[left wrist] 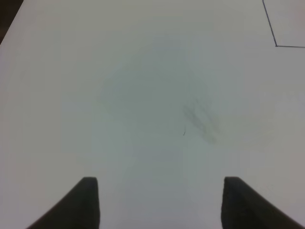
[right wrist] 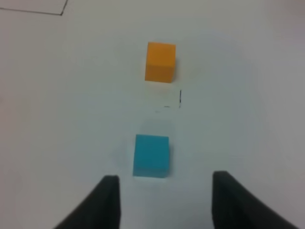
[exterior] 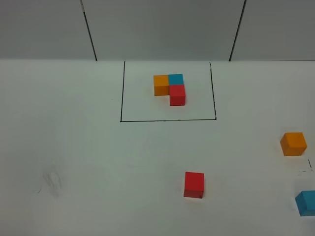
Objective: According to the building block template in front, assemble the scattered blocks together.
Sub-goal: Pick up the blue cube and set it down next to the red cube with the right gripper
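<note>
Centre the right gripper point(right wrist: 166, 178), jaws apart, squarely over the blue cube point(right wrist: 151, 155) at near right before closing, left gripper point(left wrist: 159, 180) likewise apart, template point(exterior: 170, 88) far centre.

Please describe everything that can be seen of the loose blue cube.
The blue cube is small, light blue and matte, with plain faces. It sits flat on the white table, touching nothing else. It lies just ahead of the open right end effector, not between its fingers, and the loose orange cube stands beyond it, apart. In the high view the picture's right edge cuts it.
</note>
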Available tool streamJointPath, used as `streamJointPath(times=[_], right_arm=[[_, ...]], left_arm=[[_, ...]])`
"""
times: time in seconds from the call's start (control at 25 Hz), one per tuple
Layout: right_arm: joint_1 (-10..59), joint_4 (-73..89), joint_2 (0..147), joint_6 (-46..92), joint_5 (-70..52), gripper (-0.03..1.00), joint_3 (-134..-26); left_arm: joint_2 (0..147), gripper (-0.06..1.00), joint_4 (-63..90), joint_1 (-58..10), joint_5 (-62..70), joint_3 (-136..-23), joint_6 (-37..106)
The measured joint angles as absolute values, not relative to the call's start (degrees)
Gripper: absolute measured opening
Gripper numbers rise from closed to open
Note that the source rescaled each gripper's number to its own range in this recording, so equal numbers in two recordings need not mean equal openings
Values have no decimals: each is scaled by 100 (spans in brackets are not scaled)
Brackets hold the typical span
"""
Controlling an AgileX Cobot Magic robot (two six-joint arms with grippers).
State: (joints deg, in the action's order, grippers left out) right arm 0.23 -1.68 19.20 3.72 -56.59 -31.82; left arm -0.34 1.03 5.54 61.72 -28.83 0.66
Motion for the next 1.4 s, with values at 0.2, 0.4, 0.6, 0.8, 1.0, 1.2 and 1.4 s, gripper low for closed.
streamJointPath(times=[0.2,0.4,0.6,0.8,1.0,1.2,1.4], right_arm=[[23,-185,3606,286,-5268,72,-3501],[23,-185,5207,130,-5141,97,-3830],[23,-190,6420,0,-4910,100,-4083],[23,-391,7178,-254,-4742,100,-4090],[23,-548,7736,-434,-4544,100,-4080],[23,-571,8196,-526,-3863,100,-3686],[23,-571,8606,-648,-3251,99,-3339]], left_arm=[[-34,23,103,554,6172,-2883,59],[-34,23,103,554,6172,-2883,59],[-34,23,103,554,6172,-2883,59],[-34,23,103,554,6172,-2883,59],[-34,23,103,554,6172,-2883,59],[-34,23,103,554,6172,-2883,59],[-34,23,103,554,6172,-2883,59]])
